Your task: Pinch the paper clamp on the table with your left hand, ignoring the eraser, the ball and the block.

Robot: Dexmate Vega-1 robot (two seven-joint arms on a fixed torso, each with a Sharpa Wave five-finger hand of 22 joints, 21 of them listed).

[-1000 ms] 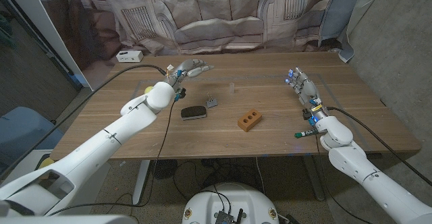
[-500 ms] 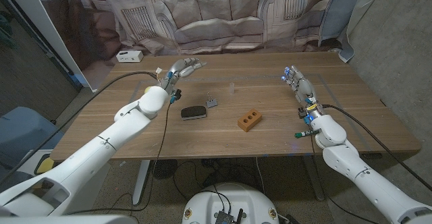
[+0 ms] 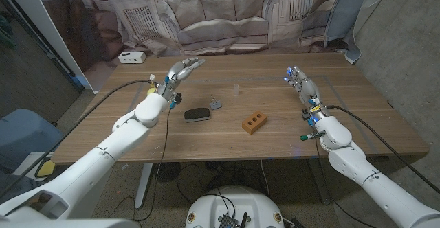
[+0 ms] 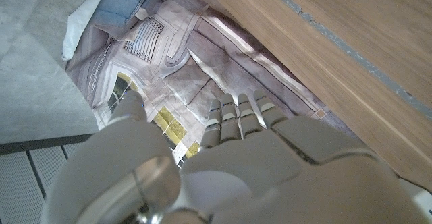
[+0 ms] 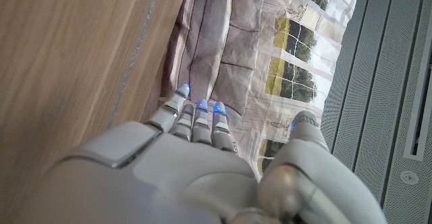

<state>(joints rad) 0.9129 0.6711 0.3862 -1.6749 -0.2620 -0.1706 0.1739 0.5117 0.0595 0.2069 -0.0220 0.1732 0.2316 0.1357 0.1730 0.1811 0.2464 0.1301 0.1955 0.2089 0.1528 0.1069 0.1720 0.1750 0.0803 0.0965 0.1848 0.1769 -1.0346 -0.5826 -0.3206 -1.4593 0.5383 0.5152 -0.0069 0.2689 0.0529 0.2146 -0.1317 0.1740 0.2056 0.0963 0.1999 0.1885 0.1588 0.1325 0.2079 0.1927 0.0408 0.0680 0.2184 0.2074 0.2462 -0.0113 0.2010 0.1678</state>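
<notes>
On the worktop (image 3: 124, 135), the green marker lies nearest, then the orange block, then the black eraser (image 3: 196, 115) and, just beyond, the paper clamp (image 3: 216, 105). Farther back, left robot hand (image 3: 180, 71) hovers empty, fingers extended; right robot hand (image 3: 302, 86) likewise open.

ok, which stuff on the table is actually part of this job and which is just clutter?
Job:
- paper clamp, small, grey-black, on the table right of the eraser
- left hand, raised, fingers spread, holding nothing

Clutter:
- black eraser
- orange block with holes
- yellow ball, half hidden by the left arm
- white box at the far left edge
- right hand, idle
</notes>
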